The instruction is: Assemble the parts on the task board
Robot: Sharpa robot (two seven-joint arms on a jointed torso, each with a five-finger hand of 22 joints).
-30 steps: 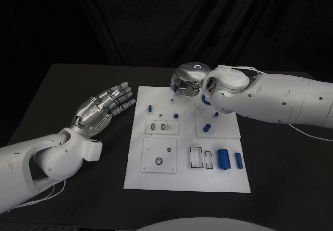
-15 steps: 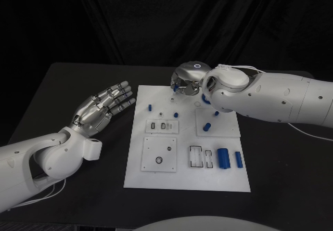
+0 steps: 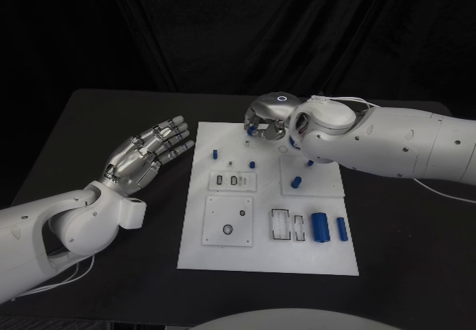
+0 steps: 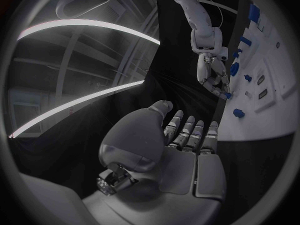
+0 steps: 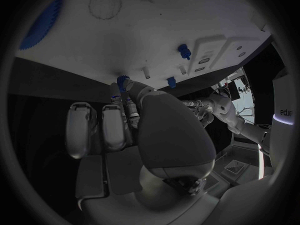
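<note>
While your silver right hand (image 3: 266,122) pinches a small blue toothed part (image 5: 122,80) over the flat white task board (image 3: 238,258), your left hand (image 3: 148,151) lies spread.

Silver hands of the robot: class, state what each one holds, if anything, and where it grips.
The right hand pinches a small blue part at its fingertips above the white task board; which end cannot be told. The left hand holds nothing, fingers spread.

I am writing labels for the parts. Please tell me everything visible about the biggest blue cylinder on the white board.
The biggest blue cylinder looks smooth, like plastic, and lies flat on the near right part of the task board. A thinner blue cylinder lies parallel beside it, apart from it. Neither hand touches it.
</note>
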